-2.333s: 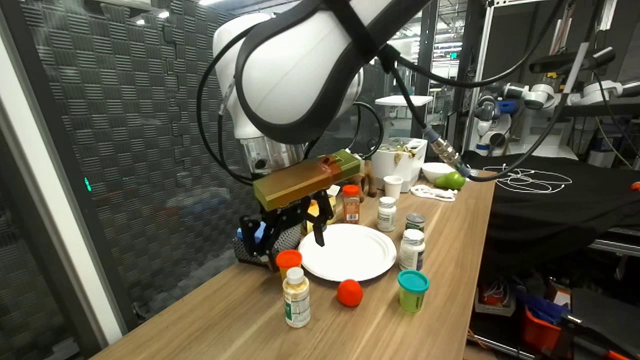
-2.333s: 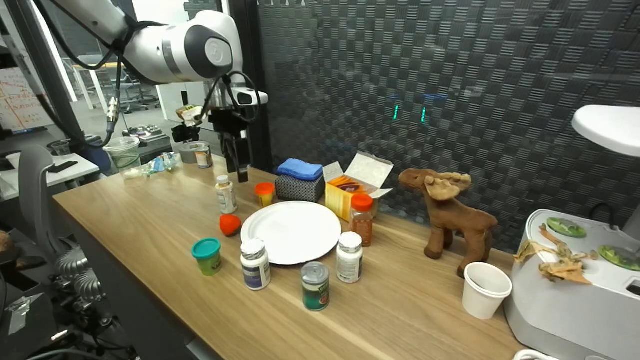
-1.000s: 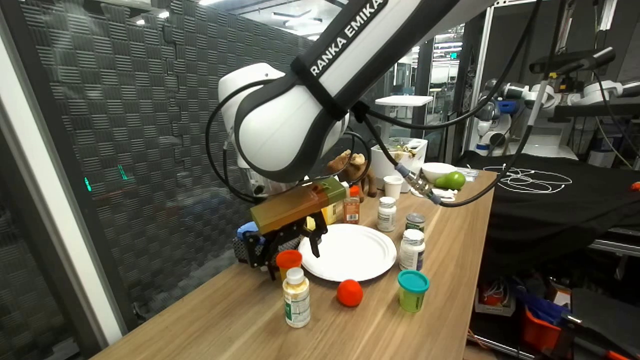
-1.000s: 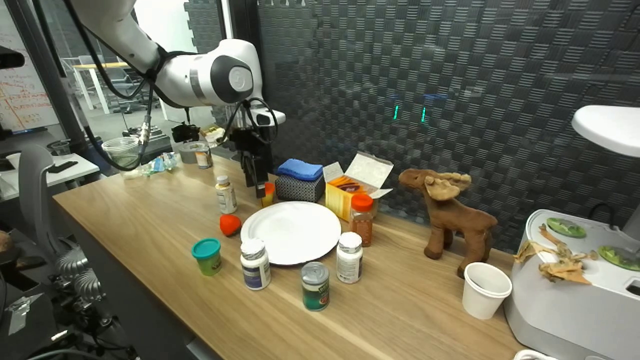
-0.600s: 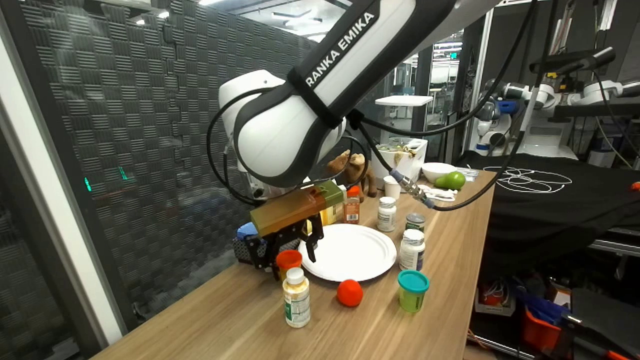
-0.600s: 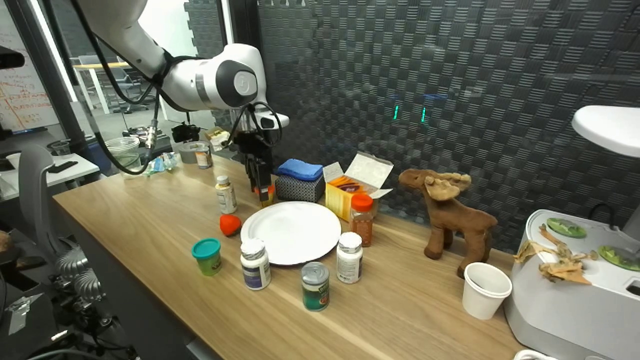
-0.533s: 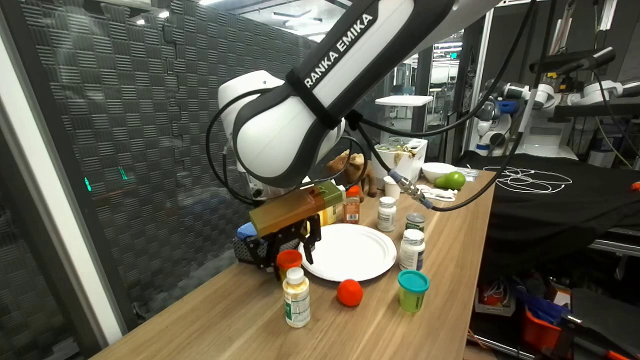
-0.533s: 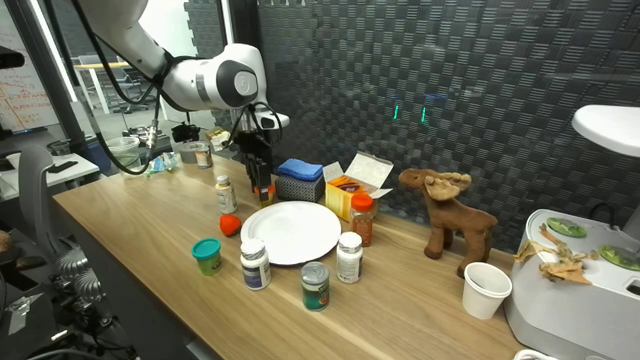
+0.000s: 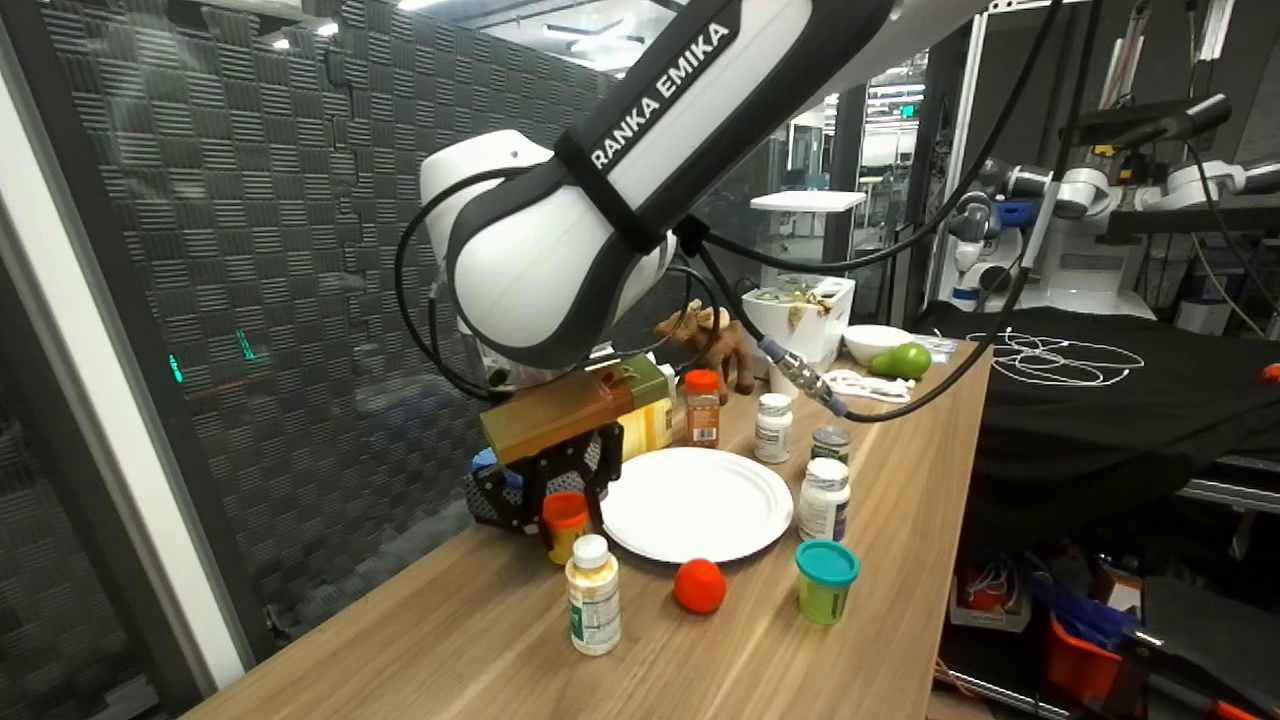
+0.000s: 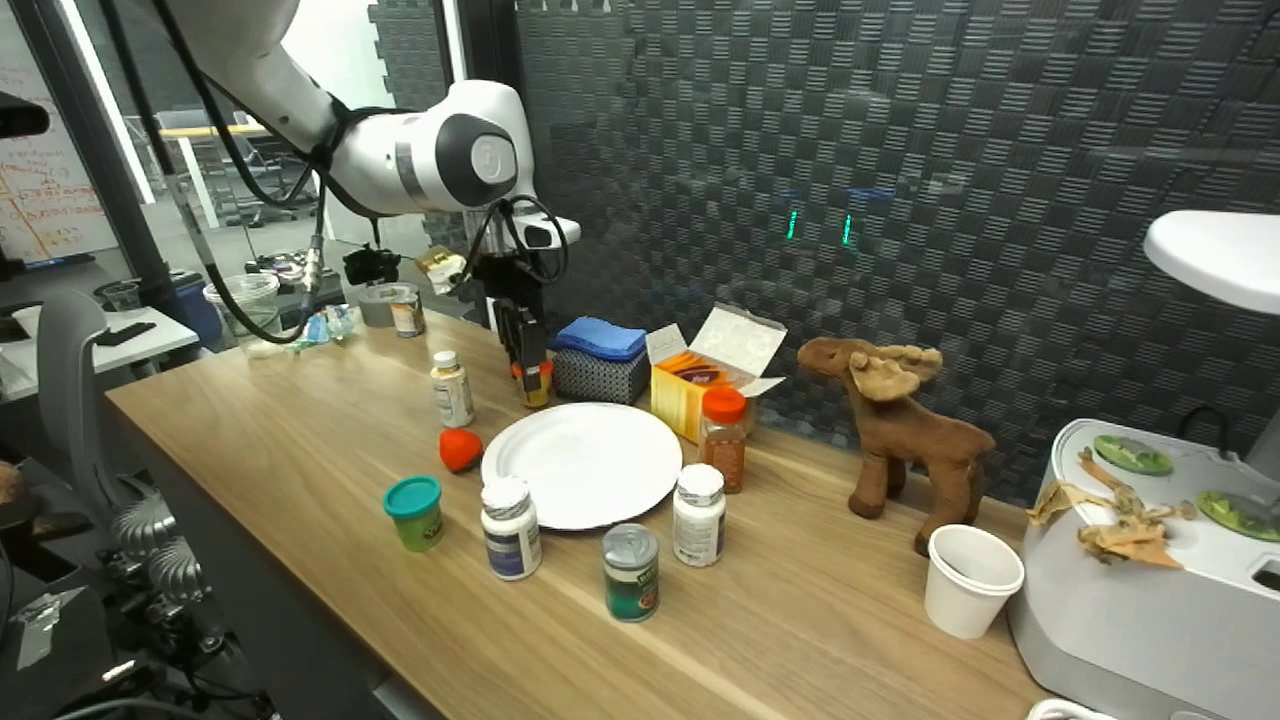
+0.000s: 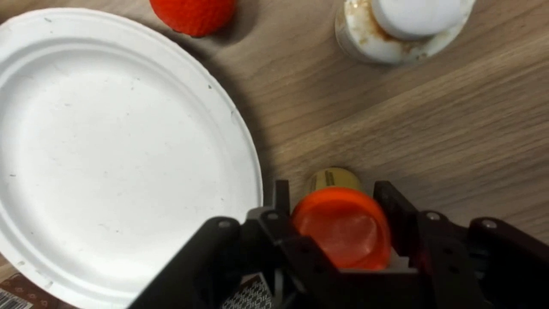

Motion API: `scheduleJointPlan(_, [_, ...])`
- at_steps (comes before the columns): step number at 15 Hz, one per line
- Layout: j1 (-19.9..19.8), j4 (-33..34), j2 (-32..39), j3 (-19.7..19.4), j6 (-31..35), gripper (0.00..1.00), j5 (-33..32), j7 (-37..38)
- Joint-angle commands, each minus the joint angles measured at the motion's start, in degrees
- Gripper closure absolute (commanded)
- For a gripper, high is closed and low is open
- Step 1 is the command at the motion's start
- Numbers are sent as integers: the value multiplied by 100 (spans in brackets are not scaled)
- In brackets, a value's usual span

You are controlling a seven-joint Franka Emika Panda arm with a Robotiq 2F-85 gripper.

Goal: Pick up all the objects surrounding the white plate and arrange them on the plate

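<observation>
My gripper (image 11: 331,185) is closed around the yellow cup with an orange-red lid (image 11: 343,227), its fingers against the lid's sides. That cup (image 9: 566,530) leans slightly, left of the white plate (image 9: 697,505); whether it touches the table I cannot tell. Nothing lies on the plate. Around it stand a white-capped bottle (image 9: 594,605), a red ball-like object (image 9: 699,586), a green cup with teal lid (image 9: 825,585), a purple-labelled white bottle (image 10: 511,535), a green can (image 10: 631,575), another white bottle (image 10: 699,520) and an orange-capped jar (image 10: 722,445).
Close behind the gripper is a grey patterned box (image 10: 600,378) with a blue cloth (image 10: 600,338) on top. An open yellow carton (image 10: 678,405), a brown moose toy (image 10: 900,430) and white paper cups (image 10: 965,600) stand further along the dark foam wall (image 10: 900,150).
The arm came down to the yellow cup, and the jaws narrowed onto it. Over the last half second the cup shifted slightly away from the plate and tilted. The other objects stayed put.
</observation>
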Motion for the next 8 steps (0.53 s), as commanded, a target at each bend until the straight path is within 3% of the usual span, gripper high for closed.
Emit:
scheduleJointPlan(1, [222,-203,-447,-217,-160,73,-193,175])
scheduleJointPlan(8, [32,-924,-1084,-328,-252,73,-453,185])
